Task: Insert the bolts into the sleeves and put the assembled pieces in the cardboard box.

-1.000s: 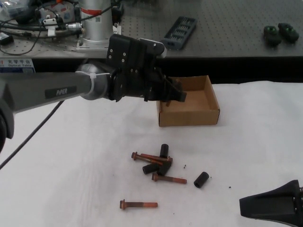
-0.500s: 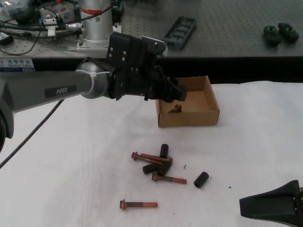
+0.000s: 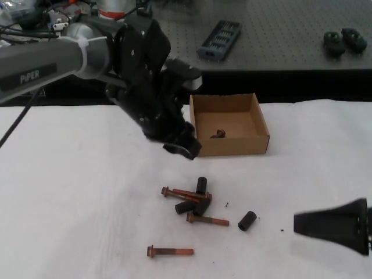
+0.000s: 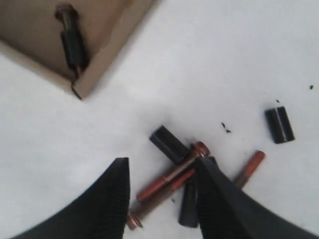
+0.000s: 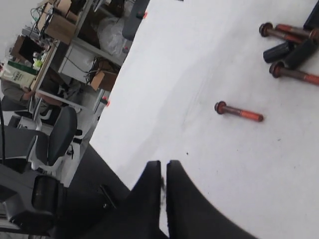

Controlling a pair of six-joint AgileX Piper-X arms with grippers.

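Note:
An assembled bolt and sleeve [image 3: 218, 134] lies inside the cardboard box [image 3: 232, 145]; the left wrist view shows the same piece [image 4: 72, 42] behind the box wall [image 4: 107, 52]. My left gripper [image 3: 181, 149] hangs open and empty between the box and a pile of rusty bolts and black sleeves [image 3: 192, 200]. From the wrist, its fingers [image 4: 107, 204] frame two crossed bolts [image 4: 169, 177] and a sleeve [image 4: 168, 144]. A lone sleeve [image 3: 247, 221] lies right of the pile, a lone bolt [image 3: 170, 251] nearer the front. My right gripper [image 3: 299, 224] is shut and empty at the front right, its own view showing the lone bolt [image 5: 239, 112].
White cloth covers the bench. Behind it a black perforated board carries a dark ribbed tray [image 3: 221, 38], two green-and-black parts [image 3: 344, 40] and cables at the far left. Past the table's edge, the right wrist view shows an office chair [image 5: 57, 137] and shelves.
The left gripper let the assembled piece drop into the box, then swung back from over the box. The right gripper rose slightly.

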